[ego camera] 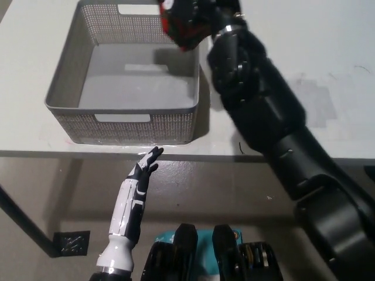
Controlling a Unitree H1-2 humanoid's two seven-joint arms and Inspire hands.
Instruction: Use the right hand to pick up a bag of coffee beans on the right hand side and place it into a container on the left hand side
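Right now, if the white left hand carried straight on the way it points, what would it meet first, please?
Probably the gray basket, just ahead of the left hand; depth is unclear, so it might pass above.

Bright, even overhead light washes the white desk (328, 52) near glare, soft shadows fall inside the grey basket (64, 76) and right of the black arm (275, 123), the floor beneath stays dimmer, and the moving right robot hand (196, 17) is motion-blurred.

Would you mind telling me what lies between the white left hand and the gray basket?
In the head view, only the bare front edge of the white table lies between the left hand and the gray basket.
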